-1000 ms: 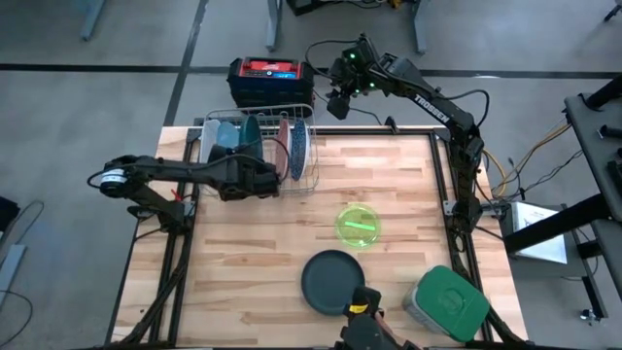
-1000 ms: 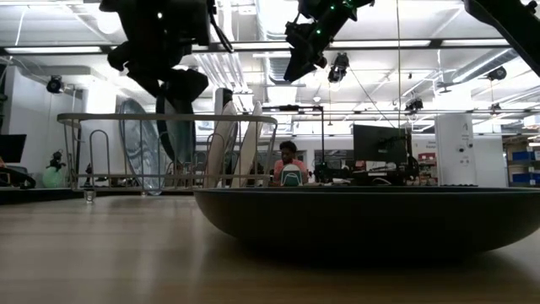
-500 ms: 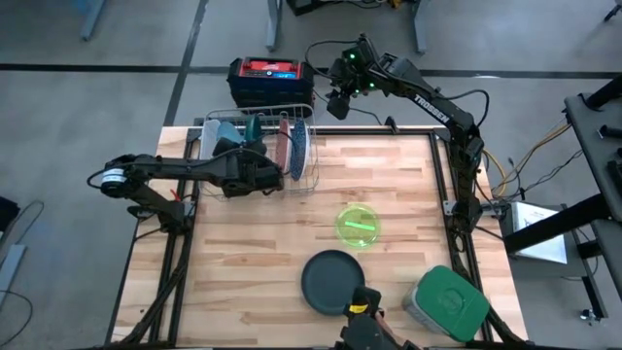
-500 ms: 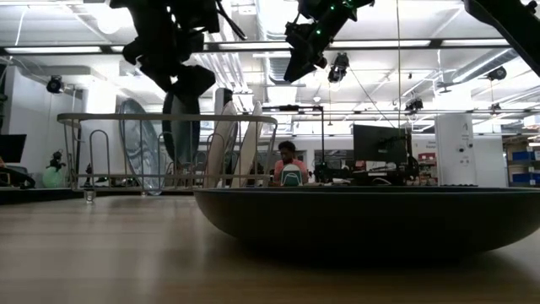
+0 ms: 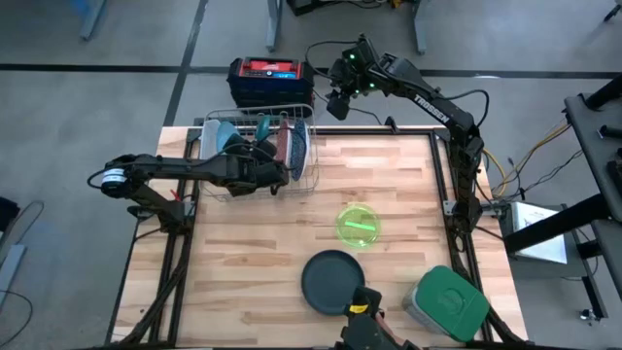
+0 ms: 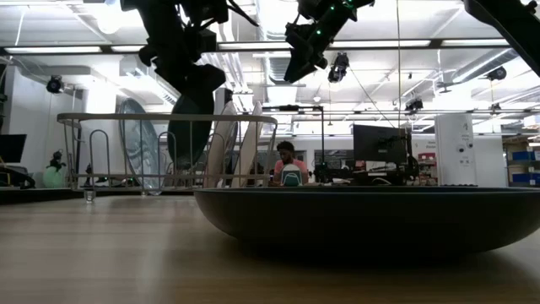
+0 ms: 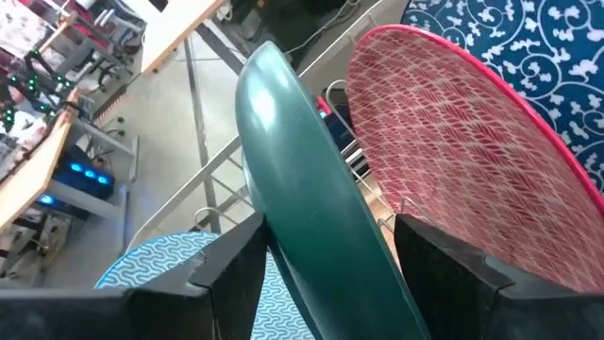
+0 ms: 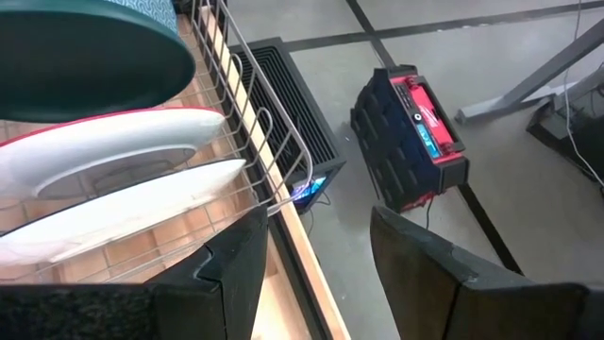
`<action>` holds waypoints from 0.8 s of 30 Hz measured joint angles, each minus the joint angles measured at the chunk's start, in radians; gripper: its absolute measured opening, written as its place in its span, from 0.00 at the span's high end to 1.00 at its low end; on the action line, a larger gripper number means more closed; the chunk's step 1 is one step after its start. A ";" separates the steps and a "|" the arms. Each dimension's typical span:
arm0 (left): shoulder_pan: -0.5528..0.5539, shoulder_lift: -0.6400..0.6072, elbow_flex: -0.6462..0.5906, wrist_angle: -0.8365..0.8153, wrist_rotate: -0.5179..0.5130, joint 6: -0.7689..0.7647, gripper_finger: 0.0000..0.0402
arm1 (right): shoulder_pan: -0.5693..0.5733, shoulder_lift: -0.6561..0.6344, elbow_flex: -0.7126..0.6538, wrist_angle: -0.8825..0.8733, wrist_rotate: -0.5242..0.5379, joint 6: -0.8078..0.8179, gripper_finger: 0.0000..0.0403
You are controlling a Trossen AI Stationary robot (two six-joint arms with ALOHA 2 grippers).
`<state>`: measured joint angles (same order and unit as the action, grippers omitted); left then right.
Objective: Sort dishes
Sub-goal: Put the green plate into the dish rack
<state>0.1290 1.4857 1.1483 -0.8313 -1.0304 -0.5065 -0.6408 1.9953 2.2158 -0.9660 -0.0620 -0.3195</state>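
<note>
Holding a dark green plate (image 7: 311, 203) on edge, the left gripper (image 5: 260, 167) sits over the wire dish rack (image 5: 307, 181) in the upper left of the high view, its jaws clamped on either face of the plate; in the left wrist view the plate stands between a light blue patterned plate (image 7: 156, 274) and a reddish patterned plate (image 7: 453, 142), with a blue-and-white patterned plate (image 7: 528, 57) behind that; in the low view the dark green plate (image 6: 190, 127) hangs from the gripper inside the rack's frame, left of centre; the right gripper (image 5: 340, 97) hovers off the tabletop (image 5: 243, 253) beyond the rack's far edge, at upper centre of the high view, to the right of a red and black case (image 5: 270, 78) on the floor; its jaws stand apart and hold nothing; a lime green bowl (image 5: 358, 225) rests right of centre on the tabletop; a dark grey-teal plate (image 5: 331, 282) lies below it near the bottom edge; a square grey container with a green lid (image 5: 447, 303) sits at lower right; a person (image 6: 288, 165) is seated far off in the low view's centre.
</note>
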 joint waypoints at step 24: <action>0.010 0.000 0.016 -0.212 0.183 -0.221 0.45 | 0.000 0.000 -0.012 -0.026 0.000 0.004 0.56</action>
<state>0.1387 1.4860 1.1646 -1.0431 -0.8472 -0.7278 -0.6411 1.9953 2.2040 -0.9920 -0.0620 -0.3150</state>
